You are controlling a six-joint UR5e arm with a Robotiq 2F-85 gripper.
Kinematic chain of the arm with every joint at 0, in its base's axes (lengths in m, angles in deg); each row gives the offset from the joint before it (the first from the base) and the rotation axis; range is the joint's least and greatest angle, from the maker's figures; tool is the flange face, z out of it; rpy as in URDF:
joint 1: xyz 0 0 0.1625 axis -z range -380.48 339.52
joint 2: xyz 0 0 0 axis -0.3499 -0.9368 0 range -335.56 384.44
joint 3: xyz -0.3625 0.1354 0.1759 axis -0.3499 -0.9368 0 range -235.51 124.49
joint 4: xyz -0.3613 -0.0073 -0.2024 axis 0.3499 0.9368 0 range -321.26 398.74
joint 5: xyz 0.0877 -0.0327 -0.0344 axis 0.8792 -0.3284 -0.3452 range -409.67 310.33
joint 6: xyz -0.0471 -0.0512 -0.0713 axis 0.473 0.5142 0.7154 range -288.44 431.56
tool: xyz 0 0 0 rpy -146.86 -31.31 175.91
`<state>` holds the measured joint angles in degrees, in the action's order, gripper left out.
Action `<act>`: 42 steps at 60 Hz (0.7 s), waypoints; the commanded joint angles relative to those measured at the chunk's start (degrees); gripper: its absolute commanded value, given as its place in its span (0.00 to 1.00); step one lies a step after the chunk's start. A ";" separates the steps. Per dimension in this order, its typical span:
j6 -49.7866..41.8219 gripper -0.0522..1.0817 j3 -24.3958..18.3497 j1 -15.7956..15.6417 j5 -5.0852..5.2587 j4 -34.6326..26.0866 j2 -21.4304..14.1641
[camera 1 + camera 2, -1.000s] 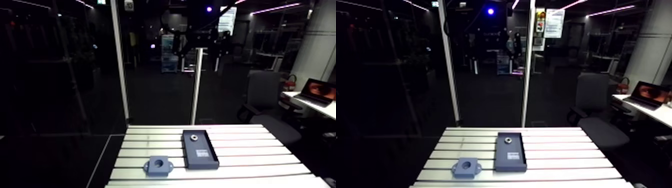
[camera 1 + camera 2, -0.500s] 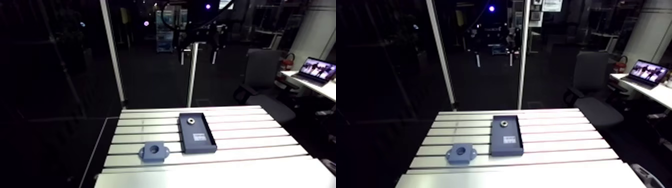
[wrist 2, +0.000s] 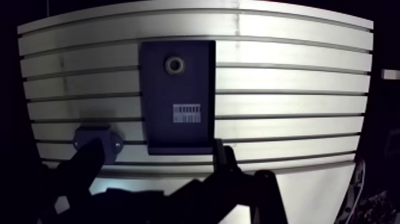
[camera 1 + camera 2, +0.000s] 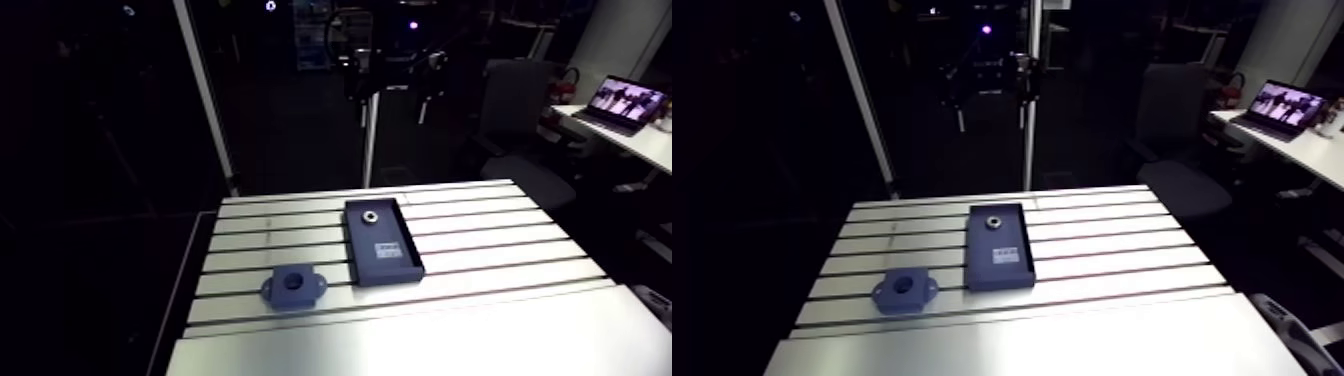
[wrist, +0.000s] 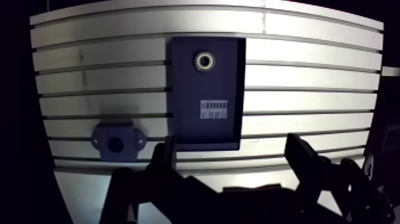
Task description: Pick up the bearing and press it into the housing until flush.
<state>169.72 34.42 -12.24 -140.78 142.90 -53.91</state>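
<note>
A small metal ring bearing (image 5: 204, 60) lies in the far end of a shallow dark tray (image 5: 205, 128), which has a white label in its middle. The dark blue housing (image 5: 117, 143), a flanged block with a round bore, sits on the slotted table beside the tray's near corner. My gripper (image 5: 231, 146) hovers high above the table's near edge, open with nothing between its fingers (image 5: 166, 156). In the arm view the bearing (image 4: 369, 215), tray (image 4: 385, 255) and housing (image 4: 294, 286) lie mid-table, the housing apart from the other two.
The slotted table (image 4: 500, 240) ends in a smooth plain strip (image 4: 420, 335) at the near side. A white upright post (image 4: 370, 140) stands just behind the far edge, and another post (image 4: 205, 110) at the far left. Dark drop-offs lie past the side edges.
The arm camera has tilted down and shifted, so more of the table's near side shows. The tray, bearing and housing have not moved on the table.
</note>
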 commanded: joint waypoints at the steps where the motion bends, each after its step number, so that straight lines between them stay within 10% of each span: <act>1: 0.32 0.05 0.72 0.37 0.53 3.61 2.21; 42: 0.14 0.06 1.12 -0.14 0.80 11.11 7.58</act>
<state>169.47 34.65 -12.26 -140.00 150.44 -47.78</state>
